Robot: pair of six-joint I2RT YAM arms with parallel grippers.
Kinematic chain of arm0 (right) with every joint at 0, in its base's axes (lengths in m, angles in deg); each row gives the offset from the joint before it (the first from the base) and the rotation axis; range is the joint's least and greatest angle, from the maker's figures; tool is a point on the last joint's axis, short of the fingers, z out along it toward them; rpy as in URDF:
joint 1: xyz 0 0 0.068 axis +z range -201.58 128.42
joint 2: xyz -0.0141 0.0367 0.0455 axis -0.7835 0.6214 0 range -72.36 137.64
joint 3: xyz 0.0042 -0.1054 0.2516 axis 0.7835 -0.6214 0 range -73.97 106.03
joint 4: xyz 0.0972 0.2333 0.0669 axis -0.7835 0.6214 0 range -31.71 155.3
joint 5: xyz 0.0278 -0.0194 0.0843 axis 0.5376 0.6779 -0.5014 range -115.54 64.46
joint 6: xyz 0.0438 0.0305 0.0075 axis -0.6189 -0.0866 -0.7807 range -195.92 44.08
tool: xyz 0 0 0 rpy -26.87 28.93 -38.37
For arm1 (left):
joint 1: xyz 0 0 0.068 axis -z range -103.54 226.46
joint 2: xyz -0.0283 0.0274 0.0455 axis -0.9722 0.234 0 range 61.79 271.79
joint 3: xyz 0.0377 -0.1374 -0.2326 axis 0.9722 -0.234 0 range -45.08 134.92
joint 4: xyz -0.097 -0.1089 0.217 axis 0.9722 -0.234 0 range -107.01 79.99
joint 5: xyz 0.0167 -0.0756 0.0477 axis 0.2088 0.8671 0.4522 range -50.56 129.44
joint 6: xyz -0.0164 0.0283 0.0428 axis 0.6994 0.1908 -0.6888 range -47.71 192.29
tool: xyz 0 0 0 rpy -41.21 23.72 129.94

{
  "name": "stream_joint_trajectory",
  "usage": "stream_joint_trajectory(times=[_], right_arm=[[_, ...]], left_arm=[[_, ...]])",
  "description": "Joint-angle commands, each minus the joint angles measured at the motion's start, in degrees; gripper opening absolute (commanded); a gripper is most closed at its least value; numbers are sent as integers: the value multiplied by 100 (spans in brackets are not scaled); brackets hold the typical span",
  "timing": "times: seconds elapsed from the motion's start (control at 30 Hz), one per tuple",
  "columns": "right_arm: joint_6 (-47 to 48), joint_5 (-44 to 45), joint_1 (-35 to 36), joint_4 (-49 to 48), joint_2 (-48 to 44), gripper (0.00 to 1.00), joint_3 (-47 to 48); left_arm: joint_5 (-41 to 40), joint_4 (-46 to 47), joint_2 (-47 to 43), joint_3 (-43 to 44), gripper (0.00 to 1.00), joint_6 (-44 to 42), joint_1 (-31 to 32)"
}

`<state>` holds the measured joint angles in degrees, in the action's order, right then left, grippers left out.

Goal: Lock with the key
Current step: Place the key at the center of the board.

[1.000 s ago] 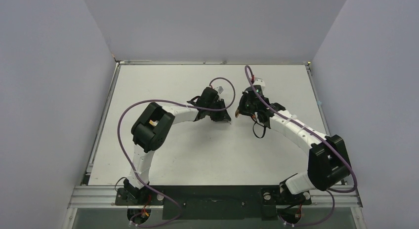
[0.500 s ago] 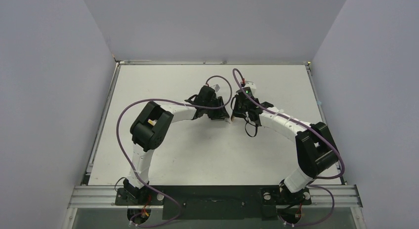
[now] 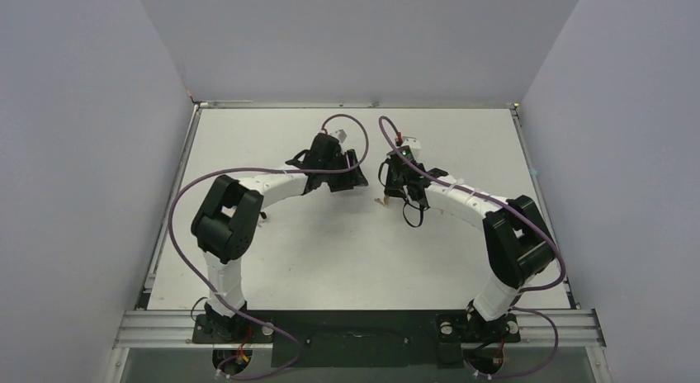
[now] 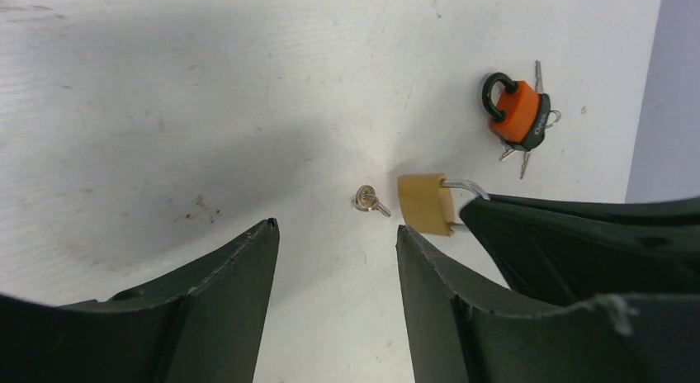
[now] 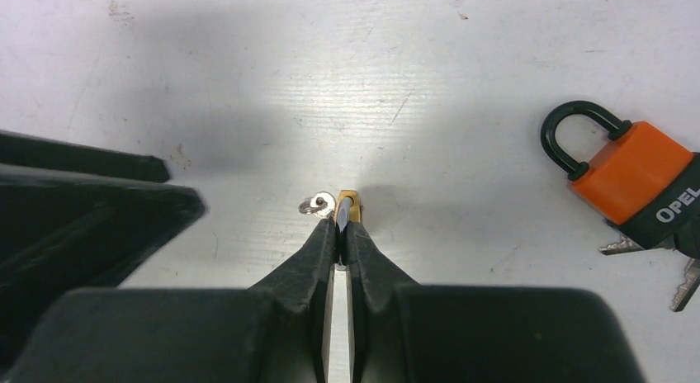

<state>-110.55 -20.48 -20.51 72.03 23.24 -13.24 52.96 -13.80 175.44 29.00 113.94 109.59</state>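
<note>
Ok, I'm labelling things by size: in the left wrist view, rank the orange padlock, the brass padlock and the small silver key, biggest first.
Joint first: orange padlock and brass padlock. They look about alike, and the brass one's shackle is partly hidden, so I won't rank them.
Smallest: silver key, clearly.

Reaching inward with left arm and right arm, elbows bowed outward, wrists close together mid-table. Spread wide at left gripper, holding nothing. Pinched tight at right gripper, clamped on padlock shackle.
</note>
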Motion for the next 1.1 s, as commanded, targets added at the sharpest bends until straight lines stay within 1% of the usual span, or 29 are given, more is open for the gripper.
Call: stream_joint_trajectory(times=[0.0,0.1,0.2,0.3,0.37,0.4,0.43,0.5,0.63,0.7,0.9,1.07], right_arm=[[178,551,257,38,165,0,501],[214,921,437,210,381,0,738],[232,1071,535,313,522,1,845],[238,1178,627,369,577,9,934],[223,1243,656,432,589,13,962],[222,1269,655,447,574,15,960],[225,1265,655,441,561,18,941],[233,1253,662,431,514,23,920],[238,1160,677,382,382,31,877],[253,1078,685,343,312,34,858],[288,998,654,260,153,40,795],[340,869,518,173,12,42,639]], left_arm=[[-265,-153,-911,-247,52,-65,-269],[-290,-192,-1358,-569,52,-33,-484],[-352,-329,-1703,-847,52,-54,-675],[-380,-437,-2147,-1081,52,-44,-856],[-410,-520,-2403,-1228,52,-36,-1010],[-424,-545,-2851,-1326,52,-35,-1115],[-435,-601,-2788,-1370,52,-23,-1164],[-500,-693,-2896,-1492,53,20,-1323],[-699,-843,-3382,-1874,53,225,-1741],[-928,-940,-3631,-2053,53,331,-1959],[-1588,-1478,-4174,-2411,52,515,-2761],[-1826,-1680,-4435,-2605,52,550,-3246]])
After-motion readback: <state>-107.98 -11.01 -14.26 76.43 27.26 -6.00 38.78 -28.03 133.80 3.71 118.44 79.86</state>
